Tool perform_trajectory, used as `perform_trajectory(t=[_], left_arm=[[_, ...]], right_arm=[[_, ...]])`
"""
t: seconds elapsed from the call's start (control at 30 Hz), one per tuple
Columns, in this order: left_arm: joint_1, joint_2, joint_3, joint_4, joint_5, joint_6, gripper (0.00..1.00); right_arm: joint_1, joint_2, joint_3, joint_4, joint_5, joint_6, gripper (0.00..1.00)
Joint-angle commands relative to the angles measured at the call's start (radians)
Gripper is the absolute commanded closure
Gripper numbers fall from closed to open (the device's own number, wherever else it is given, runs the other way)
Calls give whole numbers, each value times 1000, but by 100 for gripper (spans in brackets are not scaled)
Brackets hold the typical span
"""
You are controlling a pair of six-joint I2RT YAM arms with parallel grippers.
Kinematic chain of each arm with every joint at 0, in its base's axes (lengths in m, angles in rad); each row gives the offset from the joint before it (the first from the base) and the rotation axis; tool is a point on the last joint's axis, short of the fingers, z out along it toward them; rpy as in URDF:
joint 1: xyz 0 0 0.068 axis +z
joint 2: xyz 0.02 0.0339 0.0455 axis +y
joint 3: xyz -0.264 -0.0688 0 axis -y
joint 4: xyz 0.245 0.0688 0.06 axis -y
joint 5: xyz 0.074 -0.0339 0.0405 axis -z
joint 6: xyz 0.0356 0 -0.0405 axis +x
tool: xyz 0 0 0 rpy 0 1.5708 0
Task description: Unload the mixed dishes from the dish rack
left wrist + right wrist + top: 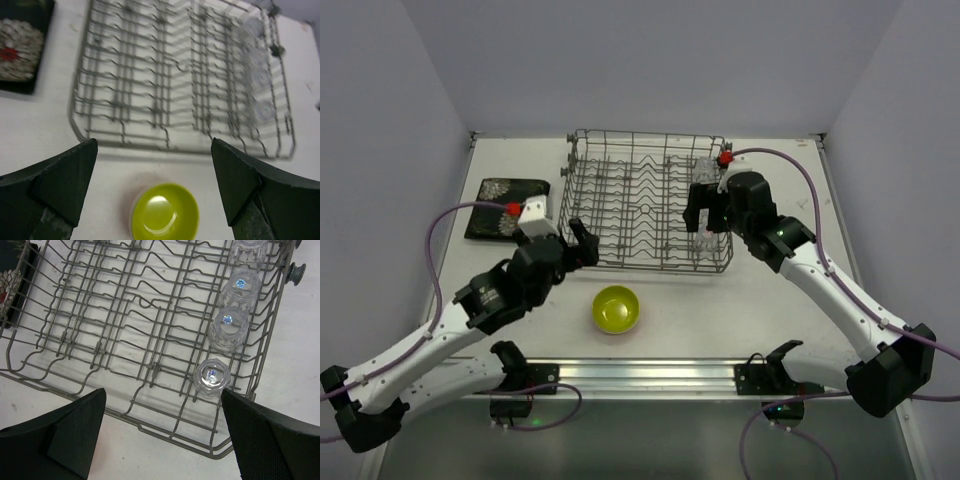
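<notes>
Pale walls [650, 60] flank white table [790, 300] bearing dish rack [648, 205].

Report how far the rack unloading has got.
Done: the yellow-green bowl sits on the table in front of the dish rack, and a flowered black plate lies to the rack's left. In hand: nothing; the left gripper and right gripper are both open, the right over the rack's right side. Left: four clear glasses in the rack's right row.
</notes>
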Motion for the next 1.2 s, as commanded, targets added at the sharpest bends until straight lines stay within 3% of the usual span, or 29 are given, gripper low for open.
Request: perform_trajectory(t=[0.0, 0.1, 0.17, 0.23, 0.37, 0.53, 0.7, 0.87, 1.0, 1.17], left_arm=[[249, 115, 94, -4, 47, 109, 0], [518, 186, 88, 96, 278, 172, 0], [625, 268, 108, 98, 328, 198, 0], [653, 324, 112, 96, 339, 212, 0], [656, 392, 33, 223, 465, 219, 1], [656, 373, -6, 254, 439, 232, 3], [627, 346, -33, 234, 385, 225, 6], [502, 303, 5, 152, 317, 216, 2], [437, 266, 59, 87, 278, 219, 0], [437, 188, 129, 14, 293, 256, 0]], right_arm=[[-5, -21, 37, 3, -32, 9, 1], [-4, -36, 33, -4, -50, -6, 1], [-4, -54, 27, -14, -56, -21, 1], [-4, -67, 14, -15, -55, -26, 1], [-4, -81, 4, -15, -91, -32, 1], [-4, -84, -7, -14, -88, -46, 1], [-4, -67, -5, -14, -69, -44, 1], [-46, 2, -2, -61, -3, 9, 1], [-68, 82, -19, -69, -61, 18, 2], [-66, 241, 19, -113, 6, 54, 13]])
